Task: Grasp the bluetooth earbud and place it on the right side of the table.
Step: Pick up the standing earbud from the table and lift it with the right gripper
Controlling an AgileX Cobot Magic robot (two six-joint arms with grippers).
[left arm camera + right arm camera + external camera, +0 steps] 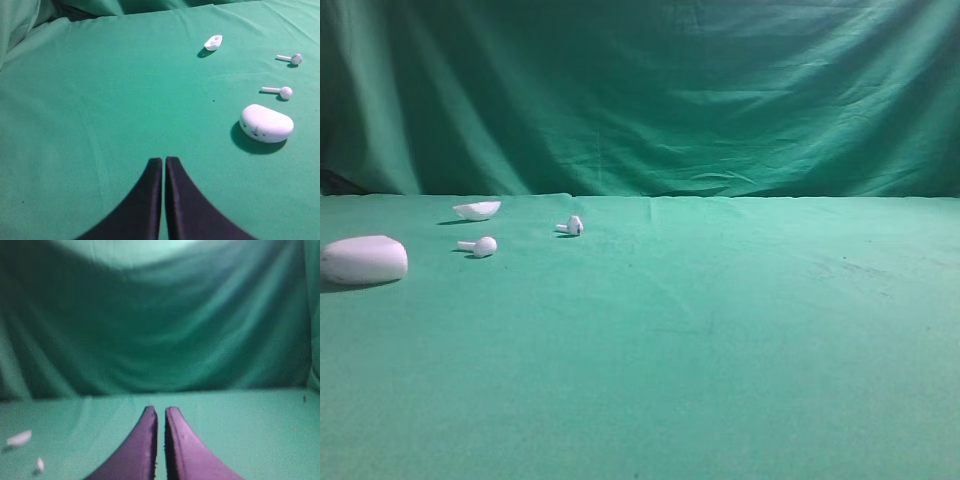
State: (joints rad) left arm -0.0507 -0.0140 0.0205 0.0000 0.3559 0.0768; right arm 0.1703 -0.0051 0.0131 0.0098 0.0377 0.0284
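Note:
The bluetooth earbud (pixel 574 226), tiny, white and short-stemmed, lies on the green table (pixel 720 330) left of centre, towards the back. The left wrist view has it at the far right (pixel 291 59), and it is a blurred white speck low on the left in the right wrist view (pixel 40 465). Neither gripper appears in the exterior view. My left gripper (pixel 164 159) is shut and empty above bare cloth, well short of the earbud. My right gripper (pixel 160 409) is shut with only a thin slit between its purple fingers, holding nothing and facing the backdrop.
A second white earbud with a longer stem (pixel 480 246) lies left of the first. A white oval case (pixel 363 260) sits at the far left edge. A small white shell-shaped piece (pixel 477 209) rests behind them. Green cloth backdrop (pixel 650 90) rises at the back.

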